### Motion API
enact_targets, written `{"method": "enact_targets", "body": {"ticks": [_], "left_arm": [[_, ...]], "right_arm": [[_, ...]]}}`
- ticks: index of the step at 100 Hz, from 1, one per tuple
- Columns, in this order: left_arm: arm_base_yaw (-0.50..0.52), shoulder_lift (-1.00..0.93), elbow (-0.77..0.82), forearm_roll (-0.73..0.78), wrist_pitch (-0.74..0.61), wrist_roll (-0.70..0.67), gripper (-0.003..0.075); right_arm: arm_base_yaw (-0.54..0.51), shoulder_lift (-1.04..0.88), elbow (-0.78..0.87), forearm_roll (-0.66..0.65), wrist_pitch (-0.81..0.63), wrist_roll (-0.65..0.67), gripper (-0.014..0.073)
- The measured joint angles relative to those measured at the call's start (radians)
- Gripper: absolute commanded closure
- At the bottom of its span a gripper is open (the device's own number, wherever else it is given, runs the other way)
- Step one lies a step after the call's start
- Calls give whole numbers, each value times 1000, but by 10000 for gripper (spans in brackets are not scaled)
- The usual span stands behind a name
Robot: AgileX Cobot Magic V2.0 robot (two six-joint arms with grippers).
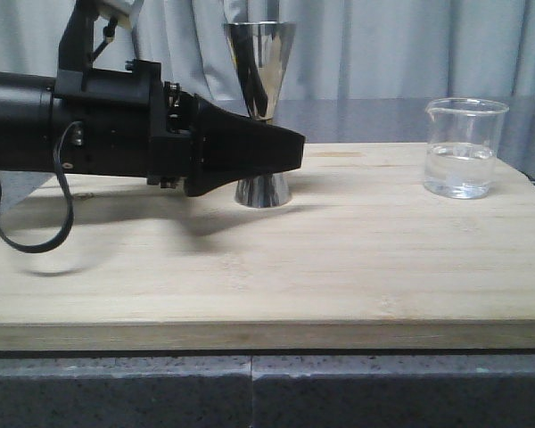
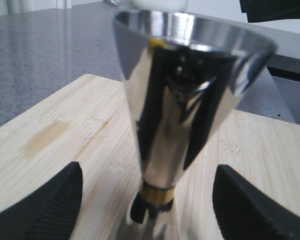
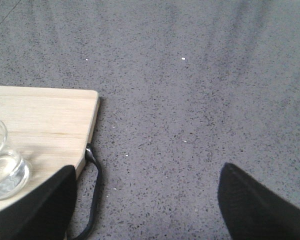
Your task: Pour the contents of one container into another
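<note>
The steel jigger (image 1: 260, 89) stands upright on the wooden board (image 1: 267, 267), its waist hidden behind my left gripper (image 1: 290, 149) in the front view. In the left wrist view the jigger (image 2: 180, 100) with its gold band sits between my open fingers (image 2: 45, 210), which do not touch it. The clear glass beaker (image 1: 464, 147), holding some clear liquid, stands at the board's right end. In the right wrist view the beaker (image 3: 2, 170) is partly cut off at the edge. My right gripper (image 3: 147, 205) is open over the grey counter, beside the board, holding nothing.
A grey speckled counter (image 3: 190, 90) surrounds the board. A black loop handle (image 3: 92, 195) hangs off the board's edge (image 3: 92, 125) near my right gripper. Grey curtains (image 1: 383, 45) hang behind the table.
</note>
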Motion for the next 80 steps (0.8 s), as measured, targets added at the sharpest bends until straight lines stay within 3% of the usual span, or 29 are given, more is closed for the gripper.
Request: {"method": "enact_targets", "body": {"ticks": [23,48,80], "left_arm": [[0,0,0,-2,-14,-2,238],[0,0,0,-2,-20,-2,374],[0,0,0,-2,-20,-2,486]], "right_arm": [[0,0,0,0,0,0,62],[0,0,0,0,0,0,62],[0,0,0,0,0,0,62]]}}
